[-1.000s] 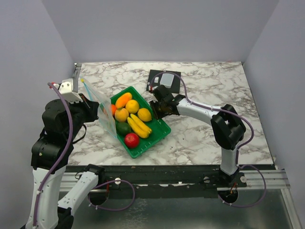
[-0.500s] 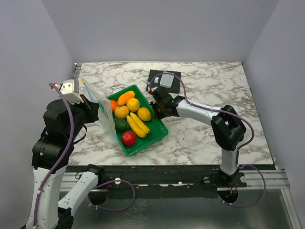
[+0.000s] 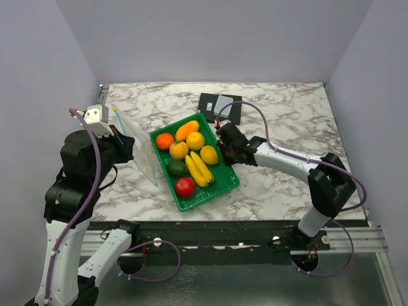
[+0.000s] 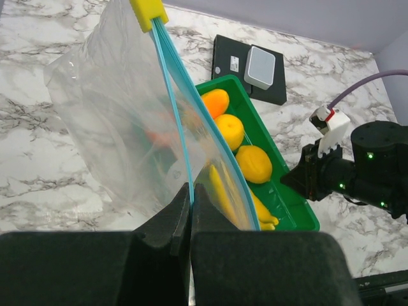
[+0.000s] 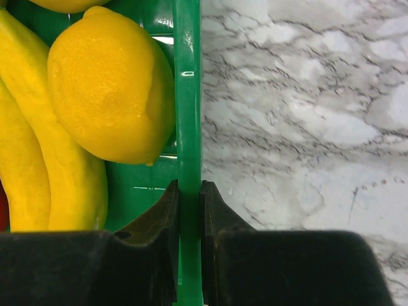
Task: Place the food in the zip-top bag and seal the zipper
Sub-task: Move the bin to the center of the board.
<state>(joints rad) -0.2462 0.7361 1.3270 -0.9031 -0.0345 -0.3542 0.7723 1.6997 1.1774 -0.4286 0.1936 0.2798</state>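
**left hand holds the bag up, right hand clamps the tray rim**

your left hand [image 4: 191,199] is pinched tight on the zipper [image 4: 173,105], the light-blue strip along the mouth of the zip-top bag [image 4: 108,121]. in the left wrist view the bag stands up from the fingers [image 4: 167,223] towards the top of the frame. a yellow slider [image 4: 148,13] sits at the strip's far end. two blue lines part above the fingers, one running up to the slider and the other curving off to the lower right.

from the top camera the bag hangs at left of centre. its lower edge is just beside the left rim of the green tray [image 3: 210,196]; you cannot tell whether they touch.

your right hand [image 5: 189,199] is narrowed onto the tray's rim, one finger inside the wall and one outside. in the top view it sits at the tray's right edge, right of centre.

the fruit all lies in the tray, at the centre of the top view:
- orange round one [image 3: 164,141] and an orange long one [image 3: 187,129] at the upper end
- two yellow round ones [image 3: 195,140] below them
- a lemon [image 5: 108,89] against the right wall, just beside your right hand
- the banana bunch [image 3: 201,169] in the middle
- the green one [image 3: 177,168] to its left
- the red one [image 3: 185,187] at the lower end

the tray rests on the marble desk [image 3: 287,115]. a black pad [image 3: 231,113] with a pale grey block [image 3: 222,105] on it lies above the tray.
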